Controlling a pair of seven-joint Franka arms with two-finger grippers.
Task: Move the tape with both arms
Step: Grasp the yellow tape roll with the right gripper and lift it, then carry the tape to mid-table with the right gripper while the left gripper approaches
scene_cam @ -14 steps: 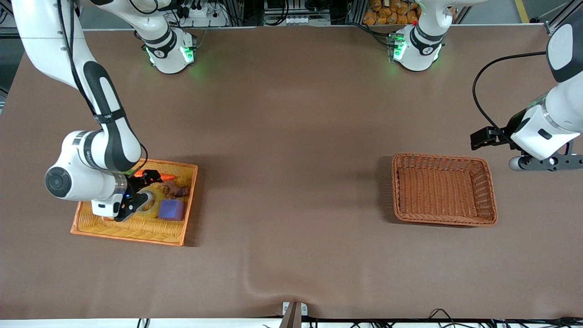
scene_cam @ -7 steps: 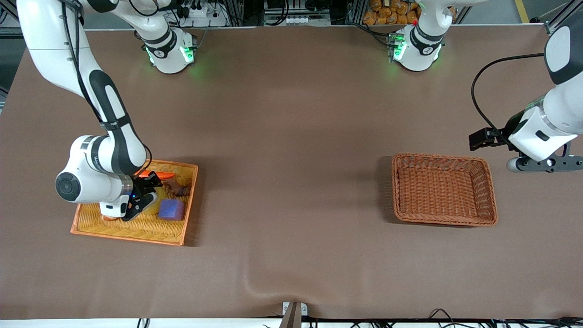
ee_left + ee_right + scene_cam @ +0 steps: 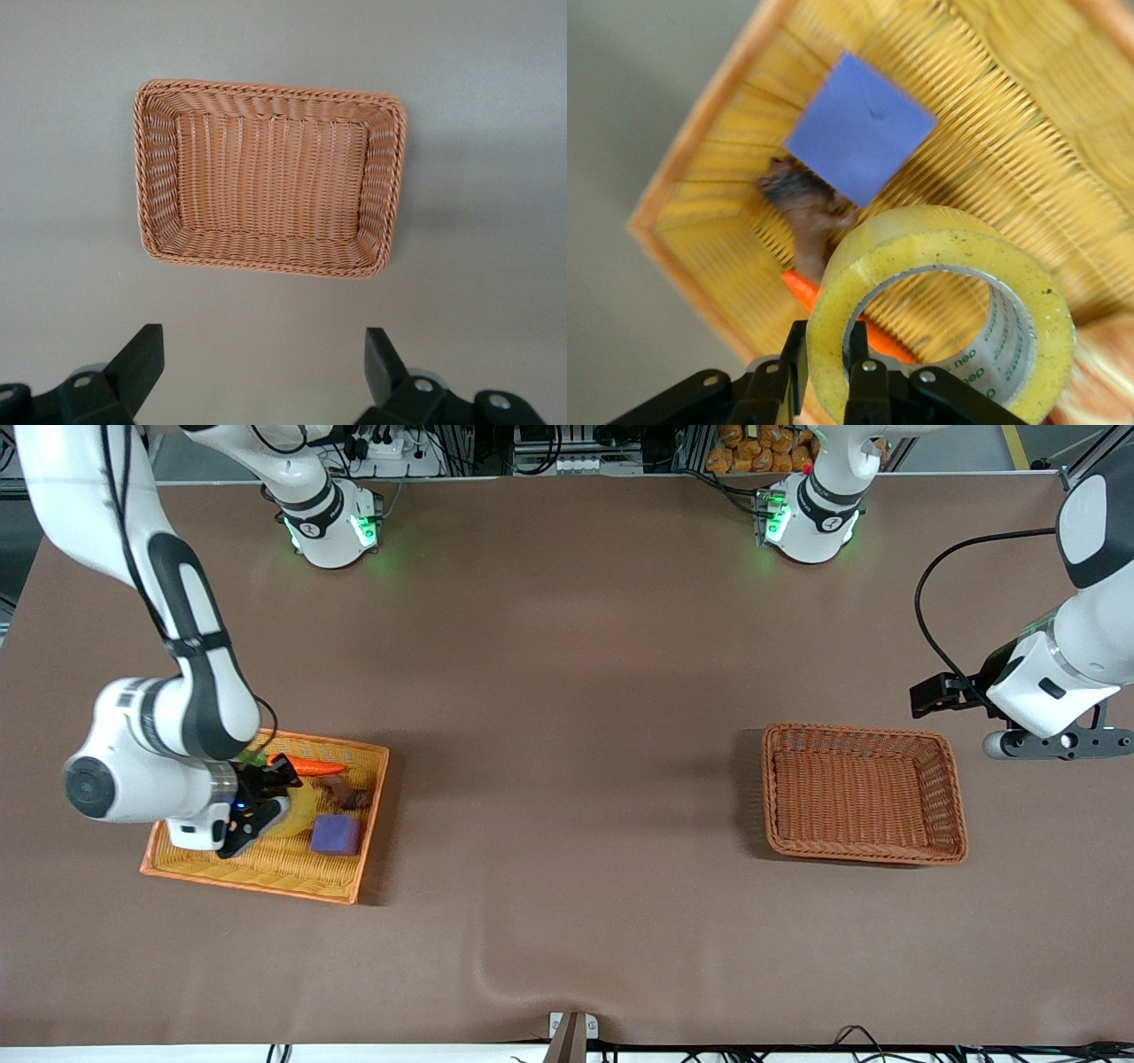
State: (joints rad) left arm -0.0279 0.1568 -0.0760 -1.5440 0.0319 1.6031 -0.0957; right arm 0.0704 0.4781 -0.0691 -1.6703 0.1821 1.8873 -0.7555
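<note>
Two baskets sit on the table: a yellow tray (image 3: 266,868) near the right arm's end, and a brown basket (image 3: 864,850) toward the left arm's end, with wide bare table between them.

The tray holds one purple cube (image 3: 335,835), one brown lump (image 3: 354,799) and one orange carrot (image 3: 317,768).

The right gripper (image 3: 257,808) hangs over the tray, clamped on the wall of the single tape (image 3: 939,310); only the right wrist view shows this grip plainly.

The left gripper (image 3: 264,363) waits spread wide over the table just beside the brown basket.
</note>
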